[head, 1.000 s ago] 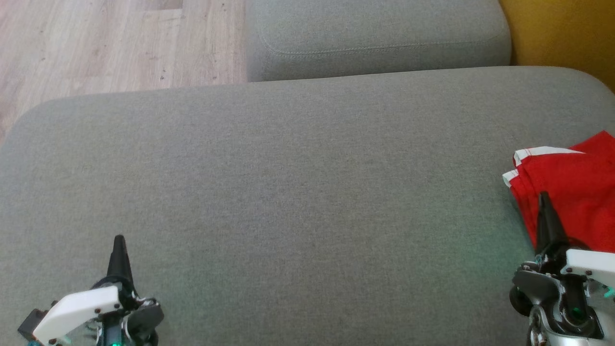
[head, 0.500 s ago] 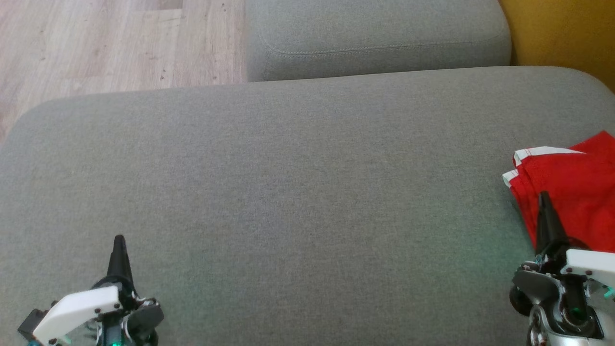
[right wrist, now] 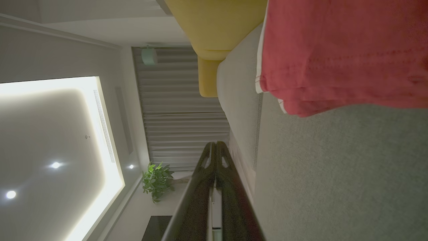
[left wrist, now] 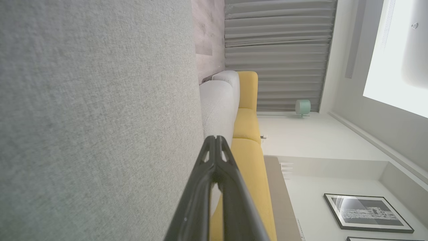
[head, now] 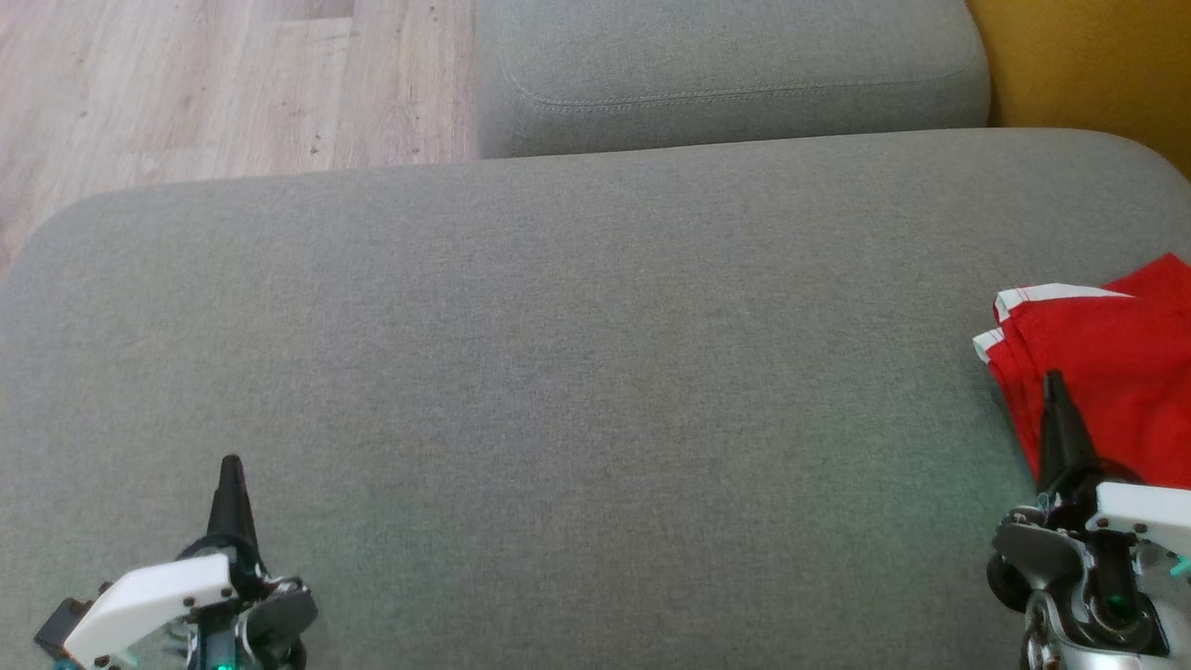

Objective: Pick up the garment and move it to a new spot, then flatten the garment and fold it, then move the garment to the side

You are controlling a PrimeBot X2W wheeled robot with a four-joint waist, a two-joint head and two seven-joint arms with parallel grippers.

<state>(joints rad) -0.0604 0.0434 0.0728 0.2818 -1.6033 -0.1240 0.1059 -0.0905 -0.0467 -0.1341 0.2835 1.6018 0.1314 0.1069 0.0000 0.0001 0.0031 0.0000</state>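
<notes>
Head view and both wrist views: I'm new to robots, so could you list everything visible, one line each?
garment: one, red with white trim, folded, at the right edge of the big cushion
seat cushion: one, grey, large, in front of the robot
second cushion: one, grey, behind the first
yellow sofa: one, mustard yellow, far right
wooden floor: one, pale, far left
curtain: one, grey, pleated, across the room
round device: one, pale green, by the curtain
framed pictures: two, black frames, on the wall
potted plant: one, green, near the curtain
left gripper: one, dark, jaws shut, holding nothing, lower left
right gripper: one, dark, jaws shut, holding nothing, by the garment
</notes>
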